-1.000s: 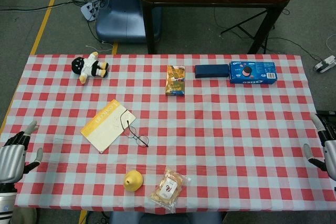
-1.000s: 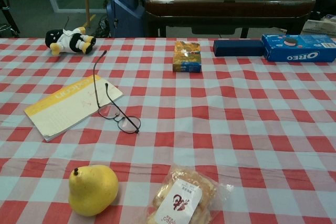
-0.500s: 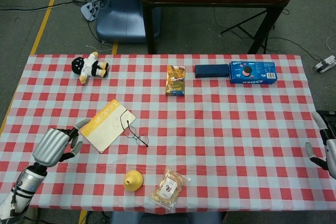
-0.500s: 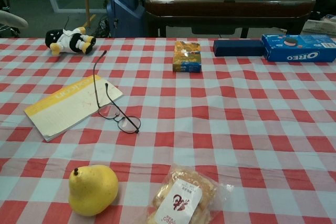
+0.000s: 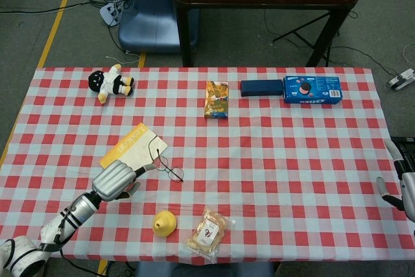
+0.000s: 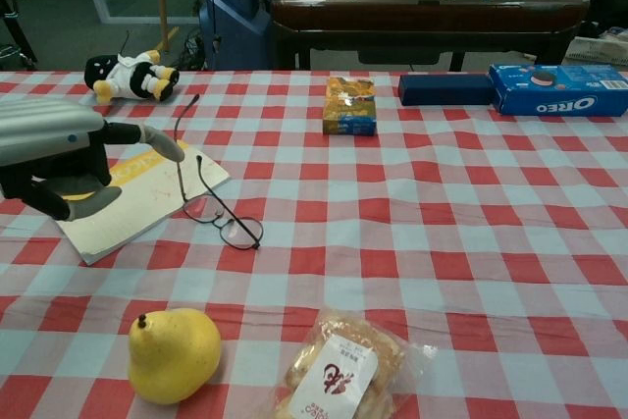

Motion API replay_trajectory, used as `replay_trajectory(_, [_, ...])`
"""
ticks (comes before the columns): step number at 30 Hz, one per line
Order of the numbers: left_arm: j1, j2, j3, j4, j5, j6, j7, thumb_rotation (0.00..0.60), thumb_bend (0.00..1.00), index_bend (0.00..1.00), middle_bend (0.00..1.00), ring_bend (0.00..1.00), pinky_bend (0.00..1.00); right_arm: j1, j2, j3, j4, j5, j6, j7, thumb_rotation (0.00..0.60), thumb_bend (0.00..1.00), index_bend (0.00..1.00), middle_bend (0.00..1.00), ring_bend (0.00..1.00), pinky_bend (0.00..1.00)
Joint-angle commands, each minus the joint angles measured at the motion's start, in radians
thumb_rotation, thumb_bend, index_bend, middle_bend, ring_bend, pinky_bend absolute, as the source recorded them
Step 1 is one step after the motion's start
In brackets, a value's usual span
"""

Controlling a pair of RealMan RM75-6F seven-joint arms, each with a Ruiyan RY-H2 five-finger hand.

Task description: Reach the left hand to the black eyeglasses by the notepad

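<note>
The black thin-framed eyeglasses [image 5: 166, 163] [image 6: 208, 205] lie unfolded at the right edge of a yellow-topped notepad [image 5: 137, 150] [image 6: 147, 182], one temple partly on the pad. My left hand [image 5: 115, 180] [image 6: 61, 158] hovers over the notepad's near left part, fingers apart and holding nothing, one finger stretched toward the glasses but short of them. My right hand [image 5: 401, 180] hangs at the table's right edge, fingers spread and empty; the chest view does not show it.
A yellow pear [image 5: 165, 223] [image 6: 173, 353] and a bagged snack [image 5: 208, 231] [image 6: 343, 367] lie near the front edge. A plush toy [image 5: 111, 84], a small orange box [image 5: 217, 99], a dark blue case [image 5: 261, 87] and an Oreo pack [image 5: 312, 89] line the far side.
My left hand has swept in from the table's left edge, rightward over the notepad toward the glasses. The right hand and all objects have stayed still.
</note>
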Motion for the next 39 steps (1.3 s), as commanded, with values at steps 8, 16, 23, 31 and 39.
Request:
replay_trajectory(8, [-0.058, -0.102, -0.023, 0.018, -0.122, -0.087, 0.142, 0.6, 0.57, 0.15, 0.94, 0.9, 0.94, -0.002, -0.001, -0.002, 0.006, 0.004, -0.003, 0.006, 0.6, 0.4, 0.0, 0.1, 0.16, 0.2])
replay_trajectory(16, [-0.077, -0.156, -0.021, 0.049, -0.215, -0.124, 0.247, 0.6, 0.57, 0.14, 0.94, 0.9, 0.94, -0.008, -0.002, -0.003, 0.014, 0.01, -0.001, 0.016, 0.6, 0.4, 0.0, 0.1, 0.16, 0.2])
replay_trajectory(23, [-0.085, -0.169, -0.008, 0.062, -0.257, -0.132, 0.274, 0.6, 0.57, 0.14, 0.94, 0.9, 0.94, -0.009, -0.004, -0.003, 0.018, 0.011, -0.002, 0.018, 0.6, 0.4, 0.0, 0.1, 0.16, 0.2])
replay_trajectory(31, [-0.092, -0.184, 0.008, 0.086, -0.276, -0.134, 0.271, 0.6, 0.57, 0.14, 0.94, 0.89, 0.94, -0.011, -0.003, -0.003, 0.018, 0.013, -0.001, 0.018, 0.6, 0.4, 0.0, 0.11, 0.16, 0.2])
replay_trajectory(39, [-0.099, -0.215, 0.025, 0.133, -0.283, -0.141, 0.245, 0.6, 0.57, 0.14, 0.93, 0.89, 0.94, -0.013, -0.001, -0.003, 0.014, 0.013, 0.001, 0.014, 0.6, 0.4, 0.0, 0.11, 0.16, 0.2])
